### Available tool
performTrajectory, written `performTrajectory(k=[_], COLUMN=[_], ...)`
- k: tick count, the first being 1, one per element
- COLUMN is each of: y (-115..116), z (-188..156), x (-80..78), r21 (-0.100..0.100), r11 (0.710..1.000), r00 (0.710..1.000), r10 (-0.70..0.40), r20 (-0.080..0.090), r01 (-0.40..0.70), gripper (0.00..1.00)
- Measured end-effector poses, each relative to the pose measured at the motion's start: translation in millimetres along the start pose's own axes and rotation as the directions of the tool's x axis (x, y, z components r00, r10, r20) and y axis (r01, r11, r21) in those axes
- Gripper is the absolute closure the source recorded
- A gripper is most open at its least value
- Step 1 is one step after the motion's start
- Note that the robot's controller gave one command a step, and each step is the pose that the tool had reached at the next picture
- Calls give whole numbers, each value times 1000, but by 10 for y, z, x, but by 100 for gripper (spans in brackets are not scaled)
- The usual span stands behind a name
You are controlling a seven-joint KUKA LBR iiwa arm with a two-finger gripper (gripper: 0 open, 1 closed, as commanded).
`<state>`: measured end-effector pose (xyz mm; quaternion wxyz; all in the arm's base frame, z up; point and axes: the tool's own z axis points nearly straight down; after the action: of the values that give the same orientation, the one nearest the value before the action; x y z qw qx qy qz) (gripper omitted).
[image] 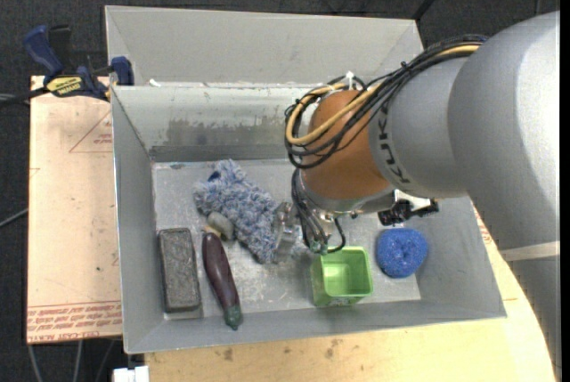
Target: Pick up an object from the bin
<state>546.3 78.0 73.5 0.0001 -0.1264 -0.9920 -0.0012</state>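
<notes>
A: Arm (499,104): broad, rounded, pale grey shell. Black lettering (385,138) near the wrist, only partly readable.
B: Wrist cover (343,153): orange, smooth, domed. Cables (356,95), black and yellow, loop across it in a bundle.
A: Gripper (296,238): grey metal, thin dark wires beside it.

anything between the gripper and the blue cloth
Nothing visible does. The gripper is down right at the edge of the blue cloth. The green cup lies on the gripper's other side, not between them.
</notes>
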Motion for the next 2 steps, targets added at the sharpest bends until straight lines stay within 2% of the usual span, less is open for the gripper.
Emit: performTrajectory(k=[2], y=[-1], z=[-20], x=[5], r21=[0], r11=[1000], r00=[1000], r10=[0], r20=[-1], r01=[0], gripper=[100])
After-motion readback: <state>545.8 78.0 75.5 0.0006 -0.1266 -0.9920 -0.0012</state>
